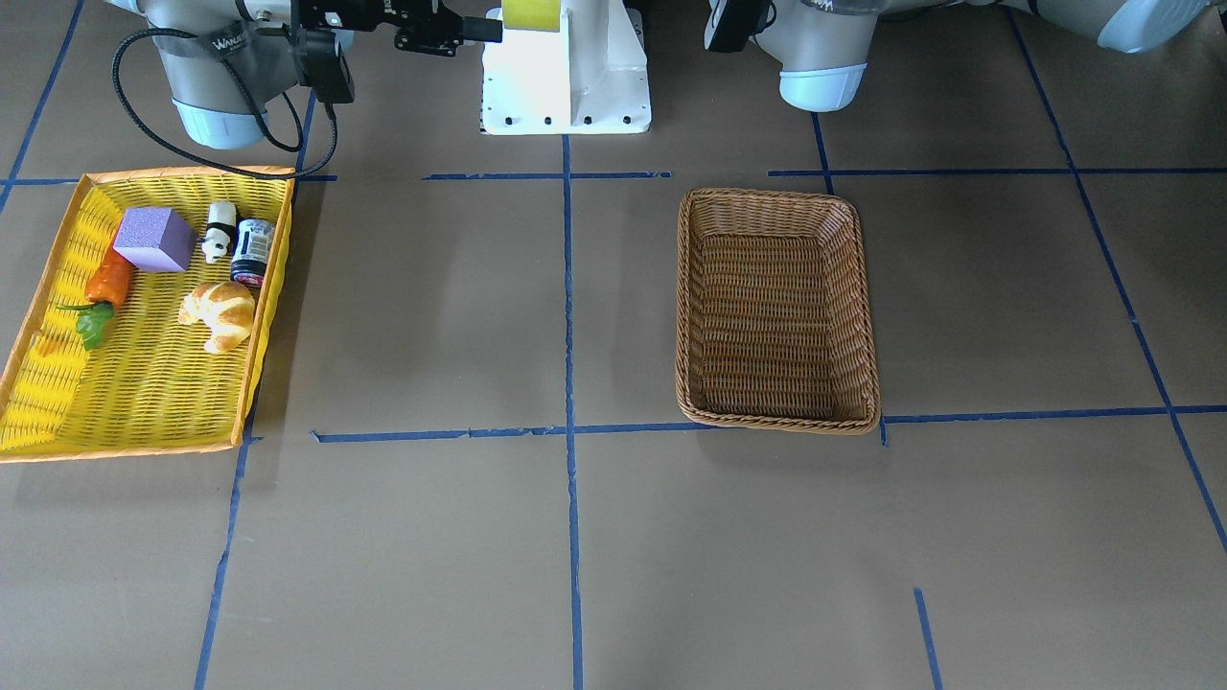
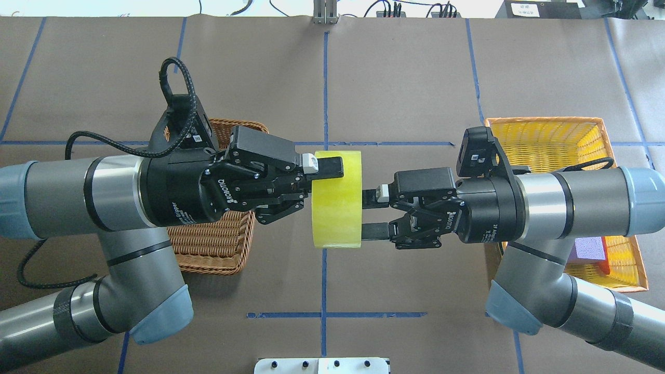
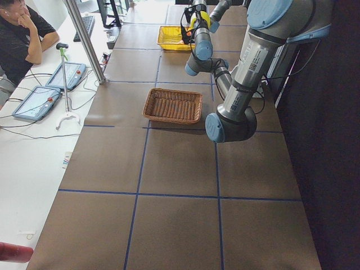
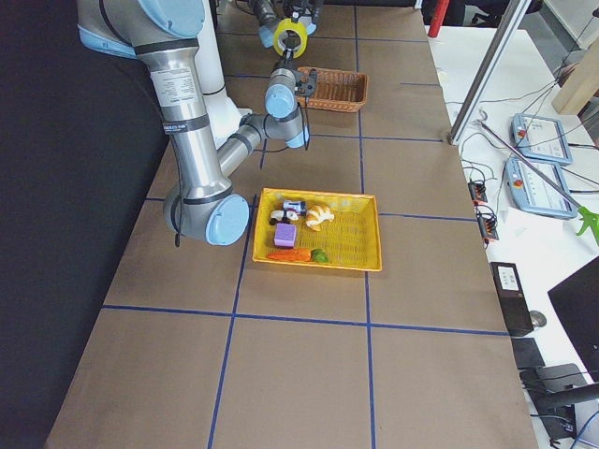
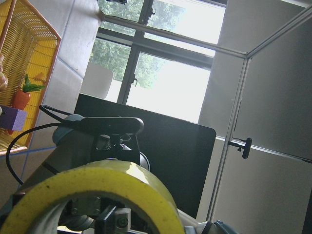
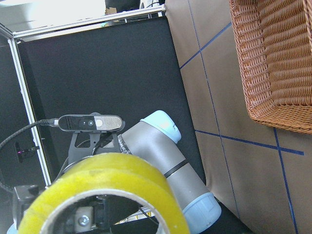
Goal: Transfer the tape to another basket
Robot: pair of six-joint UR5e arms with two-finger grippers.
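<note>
The tape [image 2: 336, 202], a yellow-green roll, hangs in the air between my two grippers over the middle of the table. My left gripper [image 2: 335, 179] is shut on its far wall, with one finger [image 2: 330, 166] lying over the outer face. My right gripper [image 2: 366, 214] is open, and its two fingertips reach just into the roll's right side. The roll fills the bottom of the left wrist view [image 5: 97, 190] and the right wrist view [image 6: 112, 180]. The brown wicker basket [image 2: 218, 249] lies empty under my left arm and shows whole in the front view [image 1: 776, 307].
The yellow tray [image 1: 153, 383] under my right arm holds a croissant [image 1: 220, 311], a purple block [image 1: 153, 240], a carrot [image 1: 107, 283], a small can [image 1: 252, 251] and a panda figure [image 1: 219, 230]. The white robot base [image 1: 566, 77] stands between the arms.
</note>
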